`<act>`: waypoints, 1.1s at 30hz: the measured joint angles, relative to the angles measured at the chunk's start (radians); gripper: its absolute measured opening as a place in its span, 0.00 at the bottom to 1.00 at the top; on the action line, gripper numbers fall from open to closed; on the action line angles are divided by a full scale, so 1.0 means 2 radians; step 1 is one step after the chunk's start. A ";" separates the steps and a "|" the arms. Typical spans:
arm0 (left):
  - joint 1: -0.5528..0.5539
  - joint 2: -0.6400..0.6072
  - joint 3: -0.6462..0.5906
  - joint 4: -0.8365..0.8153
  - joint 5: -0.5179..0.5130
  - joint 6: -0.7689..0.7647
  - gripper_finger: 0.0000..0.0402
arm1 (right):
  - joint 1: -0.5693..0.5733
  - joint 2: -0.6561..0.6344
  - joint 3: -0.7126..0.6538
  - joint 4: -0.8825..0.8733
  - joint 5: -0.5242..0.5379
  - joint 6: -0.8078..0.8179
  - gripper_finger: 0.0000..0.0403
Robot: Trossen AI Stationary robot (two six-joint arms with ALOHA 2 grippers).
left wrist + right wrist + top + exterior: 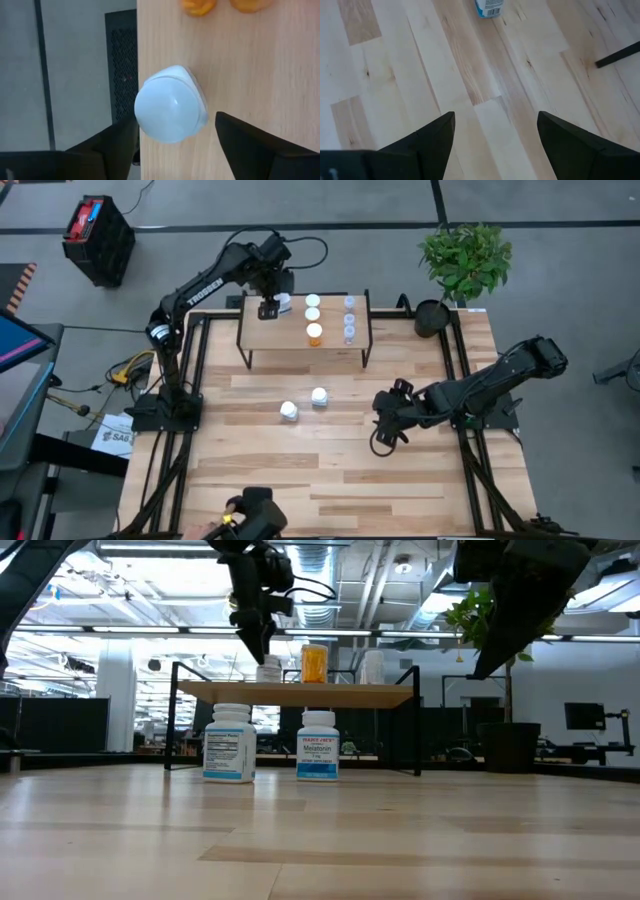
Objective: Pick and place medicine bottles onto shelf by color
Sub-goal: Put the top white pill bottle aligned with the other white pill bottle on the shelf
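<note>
High view: the left gripper (270,307) hangs over the shelf (262,332), fingers apart on either side of a white bottle (170,108) standing at its edge. 2 white bottles (289,411) stand on the table (300,470) near the right gripper (386,420), fingers spread, empty.

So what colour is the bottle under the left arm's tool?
White bottle, clearest in the left wrist view.
</note>
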 joint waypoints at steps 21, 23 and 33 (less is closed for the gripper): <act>-0.048 0.000 0.036 0.002 -0.084 0.063 0.63 | 0.000 0.000 0.000 0.000 0.000 0.000 0.76; -0.056 0.000 0.057 -0.010 -0.086 0.059 0.63 | 0.000 0.000 0.000 0.000 0.000 0.000 0.76; -0.145 -0.004 0.158 -0.125 0.042 -0.150 0.63 | 0.000 0.000 0.000 -0.007 -0.012 0.000 0.76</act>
